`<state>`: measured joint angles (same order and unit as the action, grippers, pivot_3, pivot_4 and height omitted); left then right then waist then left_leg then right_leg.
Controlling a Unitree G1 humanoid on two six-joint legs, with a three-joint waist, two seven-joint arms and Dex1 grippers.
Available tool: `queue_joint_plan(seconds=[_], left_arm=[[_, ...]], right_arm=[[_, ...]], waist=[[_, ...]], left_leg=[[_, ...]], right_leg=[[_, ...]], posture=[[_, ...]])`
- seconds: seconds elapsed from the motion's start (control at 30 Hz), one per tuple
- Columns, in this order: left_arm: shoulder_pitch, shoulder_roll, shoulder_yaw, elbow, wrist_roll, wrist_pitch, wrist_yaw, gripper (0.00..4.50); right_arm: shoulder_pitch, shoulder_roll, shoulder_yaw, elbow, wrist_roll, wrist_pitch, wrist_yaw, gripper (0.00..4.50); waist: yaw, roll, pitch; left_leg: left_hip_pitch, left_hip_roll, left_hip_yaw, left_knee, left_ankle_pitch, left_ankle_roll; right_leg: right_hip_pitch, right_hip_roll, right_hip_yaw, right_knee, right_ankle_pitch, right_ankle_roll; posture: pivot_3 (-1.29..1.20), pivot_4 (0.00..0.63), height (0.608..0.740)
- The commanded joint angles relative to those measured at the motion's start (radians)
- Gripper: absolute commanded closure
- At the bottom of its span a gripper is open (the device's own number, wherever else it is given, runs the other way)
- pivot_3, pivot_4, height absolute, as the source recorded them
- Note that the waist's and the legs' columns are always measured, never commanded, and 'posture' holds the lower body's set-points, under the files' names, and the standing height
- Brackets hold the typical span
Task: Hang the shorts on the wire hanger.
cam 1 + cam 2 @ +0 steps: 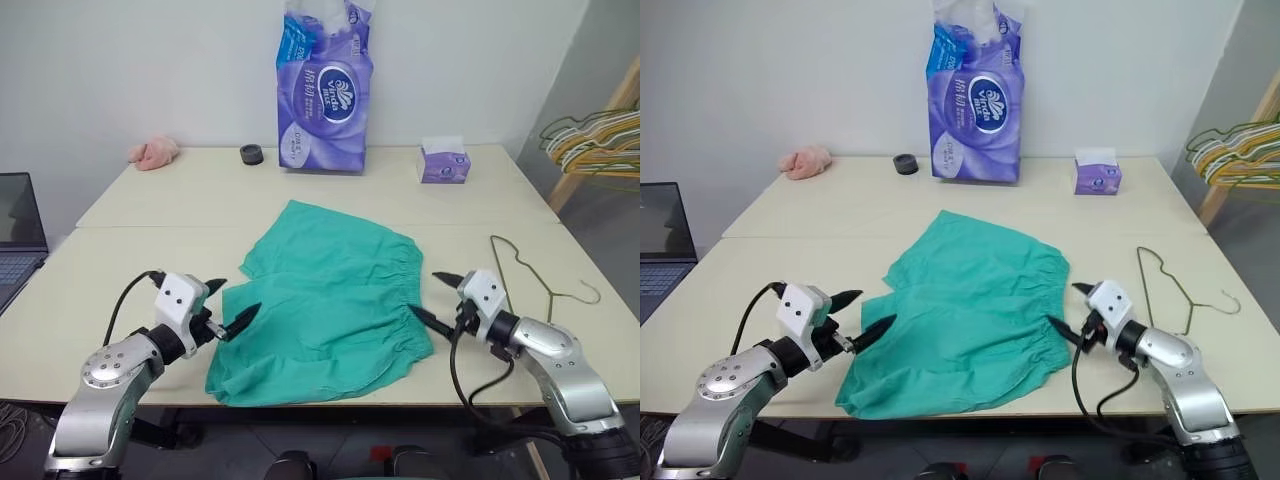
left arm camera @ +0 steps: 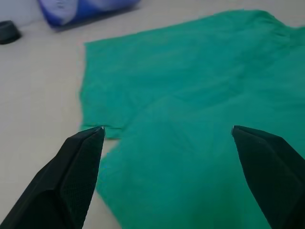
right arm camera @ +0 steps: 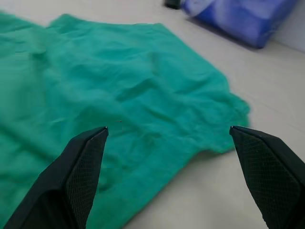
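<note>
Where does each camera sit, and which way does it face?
Head eyes: look forward and down over the table, shorts, hanger; both arms show.
Left wrist: looks along the open left tool at the shorts.
Right wrist: looks along the open right tool at the shorts.
Shared: both wrist views catch the shorts and the purple pack.

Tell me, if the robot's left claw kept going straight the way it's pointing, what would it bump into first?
Most likely the shorts. The open left gripper points slightly downward at the teal fabric's near edge, with nothing in between, though the exact contact spot is hard to judge.
</note>
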<state>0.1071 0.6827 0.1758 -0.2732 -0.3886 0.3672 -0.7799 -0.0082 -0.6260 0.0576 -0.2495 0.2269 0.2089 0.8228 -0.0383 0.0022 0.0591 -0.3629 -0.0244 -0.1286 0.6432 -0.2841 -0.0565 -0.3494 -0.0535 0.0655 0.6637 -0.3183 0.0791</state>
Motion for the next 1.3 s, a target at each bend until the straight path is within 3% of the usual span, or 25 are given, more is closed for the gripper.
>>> queue_joint_plan(seconds=[0.03, 0.13, 0.27, 0.53, 0.83, 0.93, 1.1, 1.17, 1.3], left_arm=[[0.014, 0.207, -0.037, -0.083, -0.05, 0.066, -0.25, 0.0], [0.012, 0.294, -0.059, -0.079, -0.054, 0.075, -0.328, 0.0], [0.003, 0.327, -0.092, -0.038, 0.0, 0.037, -0.367, 0.0], [-0.044, 0.242, -0.094, -0.025, -0.002, 0.01, -0.33, 0.0], [0.097, 0.279, -0.082, -0.033, 0.055, -0.059, -0.354, 0.0], [0.066, 0.259, -0.107, 0.026, 0.104, -0.084, -0.318, 0.54], [0.042, 0.225, -0.132, 0.057, 0.118, -0.1, -0.313, 2.03], [0.04, 0.222, -0.143, 0.046, 0.104, -0.083, -0.332, 2.57], [0.041, 0.237, -0.161, 0.025, 0.08, -0.054, -0.382, 3.8]], right_arm=[[0.07, -0.184, 0.013, -0.145, 0.069, 0.058, 0.217, 0.14], [0.098, -0.265, 0.012, -0.174, 0.087, 0.074, 0.27, 0.14], [0.108, -0.309, 0.026, -0.185, 0.049, 0.034, 0.302, 0.14], [0.042, -0.208, 0.054, -0.138, -0.021, -0.049, 0.218, 0.14], [-0.022, -0.172, 0.143, -0.04, -0.172, -0.273, 0.205, 0.14], [-0.07, -0.158, 0.189, 0.021, -0.224, -0.309, 0.204, 0.09], [-0.132, -0.128, 0.225, 0.1, -0.275, -0.334, 0.188, 0.09], [-0.158, -0.123, 0.235, 0.135, -0.282, -0.349, 0.199, 0.47], [-0.191, -0.13, 0.24, 0.165, -0.261, -0.368, 0.249, 1.7]], waist=[[-0.004, -0.002, 0.005], [-0.009, -0.002, 0.008], [-0.018, -0.005, 0.014], [-0.019, -0.01, 0.018], [-0.018, -0.01, 0.018], [-0.013, -0.01, 0.018], [-0.014, -0.011, 0.018], [-0.016, -0.011, 0.018], [-0.018, -0.011, 0.018]], left_leg=[[0.0, 0.001, 0.0, -0.001, 0.0, 0.0], [0.0, 0.001, 0.001, -0.001, 0.0, 0.0], [0.001, 0.002, 0.001, -0.001, 0.0, 0.0], [0.0, 0.002, 0.001, 0.0, 0.0, 0.0], [0.0, 0.002, 0.002, 0.0, 0.0, 0.0], [0.001, 0.002, 0.001, 0.0, 0.0, 0.0], [0.001, 0.002, 0.001, 0.001, 0.0, 0.0], [0.0, 0.002, 0.001, 0.0, 0.0, 0.0], [0.001, 0.002, 0.001, 0.0, 0.0, 0.0]], right_leg=[[0.0, 0.0, 0.0, -0.001, 0.0, 0.0], [0.0, 0.0, -0.001, -0.001, -0.001, -0.001], [0.0, 0.0, -0.001, -0.001, -0.001, 0.0], [-0.001, 0.0, 0.0, -0.001, 0.0, 0.0], [-0.001, 0.0, 0.0, 0.0, 0.0, 0.0], [-0.002, 0.0, 0.0, -0.001, 0.0, 0.001], [-0.002, 0.0, 0.0, -0.001, 0.0, 0.0], [-0.002, 0.0, 0.0, 0.0, 0.001, 0.0], [-0.001, 0.0, 0.0, 0.001, 0.001, 0.0]], posture=[[-0.07, 0.025, 0.74], [-0.08, 0.025, 0.74], [-0.09, 0.026, 0.74], [-0.09, 0.025, 0.74], [-0.07, 0.02, 0.74], [-0.07, 0.018, 0.74], [-0.07, 0.017, 0.74], [-0.07, 0.019, 0.74], [-0.07, 0.019, 0.74]])
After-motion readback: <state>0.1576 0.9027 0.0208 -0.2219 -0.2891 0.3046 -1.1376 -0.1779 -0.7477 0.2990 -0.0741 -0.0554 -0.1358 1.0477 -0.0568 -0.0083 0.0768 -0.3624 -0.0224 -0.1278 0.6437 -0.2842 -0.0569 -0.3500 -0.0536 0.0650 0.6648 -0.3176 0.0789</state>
